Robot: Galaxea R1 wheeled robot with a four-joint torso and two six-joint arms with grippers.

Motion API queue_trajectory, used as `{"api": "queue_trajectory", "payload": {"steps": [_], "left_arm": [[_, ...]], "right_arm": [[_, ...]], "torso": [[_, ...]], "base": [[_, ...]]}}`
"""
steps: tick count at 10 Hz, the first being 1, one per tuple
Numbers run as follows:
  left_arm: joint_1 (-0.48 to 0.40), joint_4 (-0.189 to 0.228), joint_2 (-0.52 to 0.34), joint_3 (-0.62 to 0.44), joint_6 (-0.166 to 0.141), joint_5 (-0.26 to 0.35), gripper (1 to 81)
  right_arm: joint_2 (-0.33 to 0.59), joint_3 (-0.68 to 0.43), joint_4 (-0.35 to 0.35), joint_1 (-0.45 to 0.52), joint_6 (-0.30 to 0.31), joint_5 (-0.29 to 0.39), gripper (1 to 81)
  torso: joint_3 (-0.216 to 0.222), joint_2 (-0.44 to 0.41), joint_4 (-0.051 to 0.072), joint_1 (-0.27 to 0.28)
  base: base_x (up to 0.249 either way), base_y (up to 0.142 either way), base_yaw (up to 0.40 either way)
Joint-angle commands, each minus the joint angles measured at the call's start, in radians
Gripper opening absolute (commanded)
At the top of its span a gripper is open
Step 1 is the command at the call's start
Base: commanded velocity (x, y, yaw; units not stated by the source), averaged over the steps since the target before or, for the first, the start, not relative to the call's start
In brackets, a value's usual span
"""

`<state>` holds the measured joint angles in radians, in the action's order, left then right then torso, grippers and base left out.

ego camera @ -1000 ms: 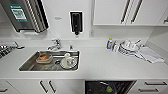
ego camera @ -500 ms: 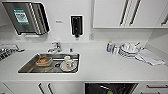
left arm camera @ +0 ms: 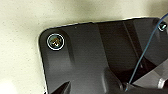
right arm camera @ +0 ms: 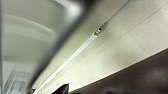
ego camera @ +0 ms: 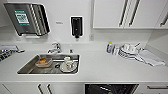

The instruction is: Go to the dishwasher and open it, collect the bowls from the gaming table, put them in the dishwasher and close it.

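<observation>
Facing the white tabletop (ego camera: 107,67) and sink (ego camera: 30,67), the robot has the dishwasher (ego camera: 111,89) directly below, showing as a dark opening, apparently open. Driving closer could strike its lowered door, which lies hidden under the frame edge. Whether either end effector is open or closed, I cannot tell.

White counter (ego camera: 105,67); steel-grey sink (ego camera: 30,67); black soap dispenser (ego camera: 76,26).
</observation>
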<state>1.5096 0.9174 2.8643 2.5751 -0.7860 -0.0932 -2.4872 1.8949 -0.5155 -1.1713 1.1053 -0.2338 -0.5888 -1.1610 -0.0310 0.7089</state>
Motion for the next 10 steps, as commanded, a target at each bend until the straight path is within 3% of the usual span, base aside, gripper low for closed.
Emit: {"api": "queue_trajectory", "payload": {"steps": [1, 4, 6, 7, 8, 9, 10], "left_arm": [[-0.024, -0.002, -0.019, 0.000, -0.004, 0.046, 81.1], [-0.024, -0.002, -0.015, 0.000, -0.004, 0.047, 81.1], [-0.024, -0.002, -0.011, 0.000, -0.006, 0.044, 81.1], [-0.025, -0.008, -0.011, 0.000, -0.007, 0.043, 81.1], [-0.031, -0.039, -0.008, 0.010, -0.010, 0.044, 81.1], [-0.039, -0.095, 0.003, 0.027, -0.015, 0.047, 81.1], [-0.039, -0.110, 0.021, 0.060, -0.013, 0.043, 81.1]], "right_arm": [[0.029, -0.037, 0.022, 0.198, 0.024, -0.015, 81.1], [0.064, -0.099, 0.023, 0.239, 0.033, -0.016, 81.1], [0.054, -0.080, 0.002, 0.180, 0.025, -0.015, 81.1], [0.026, -0.035, -0.042, 0.126, 0.018, -0.004, 81.1], [0.003, 0.020, -0.122, 0.066, 0.018, -0.008, 81.1], [-0.012, 0.071, -0.169, 0.005, 0.016, -0.018, 81.1], [-0.024, 0.127, -0.185, -0.052, 0.017, -0.055, 81.1]], "torso": [[0.000, 0.000, 0.000, 0.000], [0.000, -0.001, 0.000, 0.000], [0.000, -0.001, 0.000, 0.000], [0.000, -0.001, 0.000, 0.000], [0.000, -0.001, 0.000, 0.000], [0.000, -0.001, 0.000, 0.001], [0.000, -0.001, 0.000, 0.001]], "base": [[0.000, 0.000, 0.000], [0.000, 0.000, 0.000], [0.000, 0.000, 0.000], [0.000, 0.000, 0.000], [0.000, 0.000, 0.000], [0.000, 0.000, 0.000], [0.000, 0.000, 0.000]]}}
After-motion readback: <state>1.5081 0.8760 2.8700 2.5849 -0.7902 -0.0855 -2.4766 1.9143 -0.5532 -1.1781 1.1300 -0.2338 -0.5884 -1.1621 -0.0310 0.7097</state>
